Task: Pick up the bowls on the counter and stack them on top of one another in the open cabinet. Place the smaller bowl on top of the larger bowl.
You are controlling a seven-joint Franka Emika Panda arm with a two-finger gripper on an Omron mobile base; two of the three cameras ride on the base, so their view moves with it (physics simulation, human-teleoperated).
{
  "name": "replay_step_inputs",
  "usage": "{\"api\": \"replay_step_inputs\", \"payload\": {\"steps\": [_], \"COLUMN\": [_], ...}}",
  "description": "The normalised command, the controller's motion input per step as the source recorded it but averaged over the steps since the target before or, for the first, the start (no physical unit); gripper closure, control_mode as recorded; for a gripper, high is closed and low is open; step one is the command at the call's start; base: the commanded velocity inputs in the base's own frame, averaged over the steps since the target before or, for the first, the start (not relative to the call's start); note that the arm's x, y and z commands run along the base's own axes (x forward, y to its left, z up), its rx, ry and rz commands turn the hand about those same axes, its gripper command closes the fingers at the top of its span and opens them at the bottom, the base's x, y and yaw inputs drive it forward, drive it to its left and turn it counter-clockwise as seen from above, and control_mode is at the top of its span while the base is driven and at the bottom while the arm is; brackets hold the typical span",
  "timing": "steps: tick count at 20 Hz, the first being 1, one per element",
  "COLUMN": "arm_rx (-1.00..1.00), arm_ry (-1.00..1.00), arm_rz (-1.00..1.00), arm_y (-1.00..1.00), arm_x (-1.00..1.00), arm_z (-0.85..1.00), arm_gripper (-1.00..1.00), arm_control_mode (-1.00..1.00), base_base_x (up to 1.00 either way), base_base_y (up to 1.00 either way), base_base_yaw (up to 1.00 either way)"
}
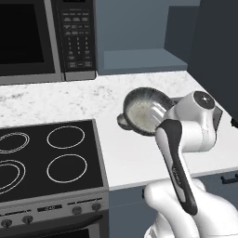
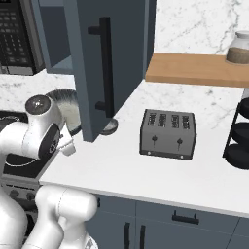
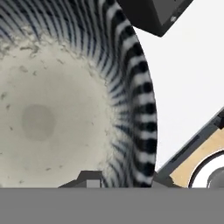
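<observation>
Grey ribbed larger bowl (image 1: 143, 110) tilted above counter (image 1: 130, 153), gripper (image 3: 122, 181) apparently clamped on its rim; smaller bowl (image 1: 123, 122) just beside, on counter.

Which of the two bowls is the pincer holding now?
The larger bowl, tilted up off the counter with its rim between the fingers. The smaller bowl sits low on the counter beside it, untouched.

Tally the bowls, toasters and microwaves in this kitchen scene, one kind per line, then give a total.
Bowls: 2 (larger bowl, smaller bowl)
Toaster: 1
Microwave: 1
Total: 4
</observation>
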Motion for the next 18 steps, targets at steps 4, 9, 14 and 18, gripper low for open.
{"api": "replay_step_inputs", "payload": {"steps": [4, 9, 14, 18], "arm_rx": [0.02, 0.03, 0.10, 0.12], "arm_ry": [-0.13, -0.28, -0.18, -0.03], "arm_rz": [-0.28, -0.22, -0.17, -0.07], "arm_y": [0.12, 0.00, 0.00, -0.09], "arm_x": [0.01, 0.00, 0.01, 0.15], "arm_z": [0.60, 0.84, 0.85, 0.74], "arm_gripper": [1.00, 1.00, 1.00, 1.00], "arm_control_mode": [-1.00, -1.00, -1.00, -1.00], "base_base_x": [0.00, 0.00, 0.00, 0.00], "base_base_y": [0.00, 0.00, 0.00, 0.00], "base_base_yaw": [0.00, 0.00, 0.00, 0.00]}}
